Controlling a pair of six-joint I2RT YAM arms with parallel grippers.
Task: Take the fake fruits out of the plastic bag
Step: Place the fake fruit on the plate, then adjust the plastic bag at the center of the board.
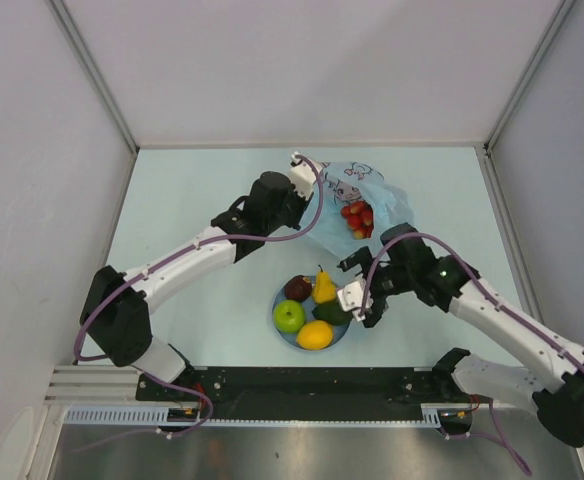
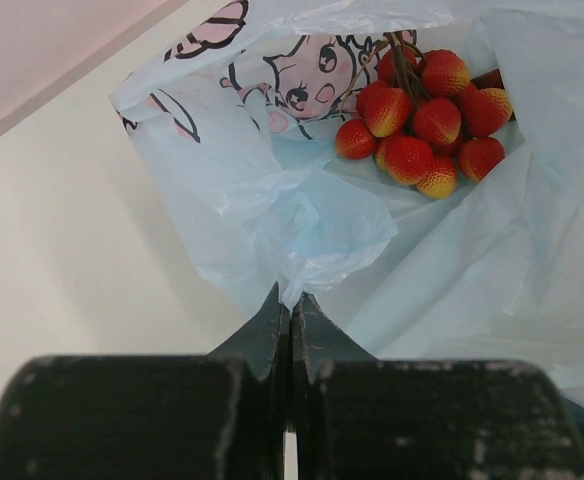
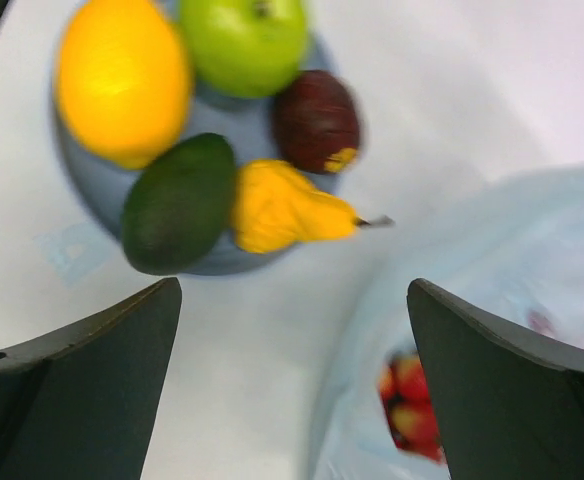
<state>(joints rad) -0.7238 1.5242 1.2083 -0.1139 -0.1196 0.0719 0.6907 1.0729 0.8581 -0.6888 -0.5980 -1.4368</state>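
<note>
The light-blue plastic bag (image 1: 372, 190) lies at the table's far centre, its mouth open. A bunch of red fruit (image 1: 357, 219) (image 2: 422, 120) rests inside. My left gripper (image 1: 314, 208) (image 2: 291, 305) is shut on a gathered fold of the bag's edge (image 2: 302, 240). A green apple (image 1: 289, 316), dark red fruit (image 1: 298, 289), yellow pear (image 1: 323, 287), lemon (image 1: 315, 335) and dark green oval fruit (image 1: 330, 312) sit on the blue plate (image 1: 278, 300). My right gripper (image 1: 357, 288) (image 3: 292, 290) hangs open and empty above the table between plate and bag. In the right wrist view, the pear (image 3: 282, 208) and oval fruit (image 3: 179, 203) lie beyond its fingers.
White walls close the table in at the back and on both sides. The black base rail (image 1: 302, 385) runs along the near edge. Bare table (image 1: 192, 190) stretches to the left of the bag.
</note>
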